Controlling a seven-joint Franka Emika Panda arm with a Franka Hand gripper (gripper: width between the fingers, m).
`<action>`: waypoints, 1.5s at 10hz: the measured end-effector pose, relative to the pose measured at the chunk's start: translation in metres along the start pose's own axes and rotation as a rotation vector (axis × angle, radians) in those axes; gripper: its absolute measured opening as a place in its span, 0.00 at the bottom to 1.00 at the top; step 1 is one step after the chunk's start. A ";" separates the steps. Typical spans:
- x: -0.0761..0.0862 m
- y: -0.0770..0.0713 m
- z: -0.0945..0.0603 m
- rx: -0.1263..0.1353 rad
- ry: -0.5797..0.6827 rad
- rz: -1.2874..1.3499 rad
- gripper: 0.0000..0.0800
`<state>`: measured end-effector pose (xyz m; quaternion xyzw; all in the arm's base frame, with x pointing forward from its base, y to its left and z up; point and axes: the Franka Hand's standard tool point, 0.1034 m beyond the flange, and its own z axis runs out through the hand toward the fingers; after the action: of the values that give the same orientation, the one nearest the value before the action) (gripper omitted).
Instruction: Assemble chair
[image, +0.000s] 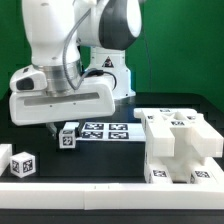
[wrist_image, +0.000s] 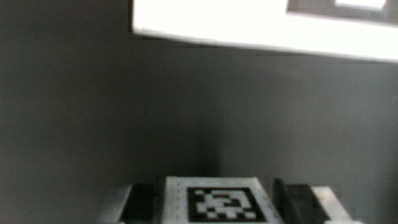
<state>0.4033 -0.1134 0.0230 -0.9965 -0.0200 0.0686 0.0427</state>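
As gripper (image: 65, 129) clasps tagged part (image: 68, 139), chair (image: 180, 148) lies tags-up.

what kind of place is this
Likely a robotics lab bench: a robot arm over a black table with a green backdrop, white tagged chair parts, and a marker board. Its gripper is closed on a small tagged part.

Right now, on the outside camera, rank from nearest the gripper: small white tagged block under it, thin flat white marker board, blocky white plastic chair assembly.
1. small white tagged block, held in the gripper.
2. marker board, just beside, toward the exterior view's right.
3. chair assembly, far at the exterior view's right.
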 end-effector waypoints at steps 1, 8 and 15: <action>0.000 0.002 0.000 -0.002 -0.001 0.012 0.36; 0.010 -0.005 -0.002 0.019 -0.001 0.251 0.36; 0.018 -0.002 -0.004 0.063 0.006 0.402 0.36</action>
<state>0.4216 -0.1109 0.0245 -0.9789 0.1814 0.0732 0.0596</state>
